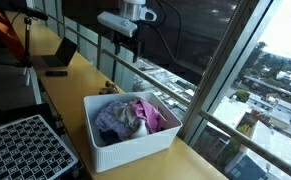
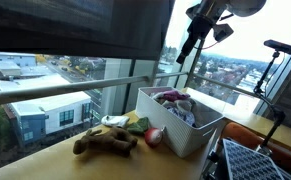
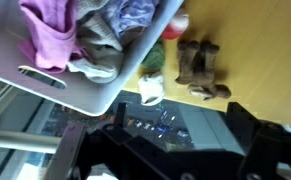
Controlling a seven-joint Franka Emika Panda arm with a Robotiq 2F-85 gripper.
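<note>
Hovering high over the wooden table (image 1: 75, 78), well apart from everything. White basket (image 1: 135, 140) is sitting on it near the window, clothes pile (image 1: 130, 115) lying inside. Brown plush toy (image 2: 105, 142) is lying just left of the basket. My gripper (image 1: 125, 45) is hanging with jaws spread wide, gripping nothing.

A high-rise office or lab: tall windows (image 1: 235, 70) overlook city rooftops (image 2: 35, 100), a roller blind (image 2: 75, 25) hangs partly lowered, and a long wooden counter (image 1: 80, 78) along the glass carries a laptop (image 1: 59, 57), beside a tripod (image 2: 273, 70).
</note>
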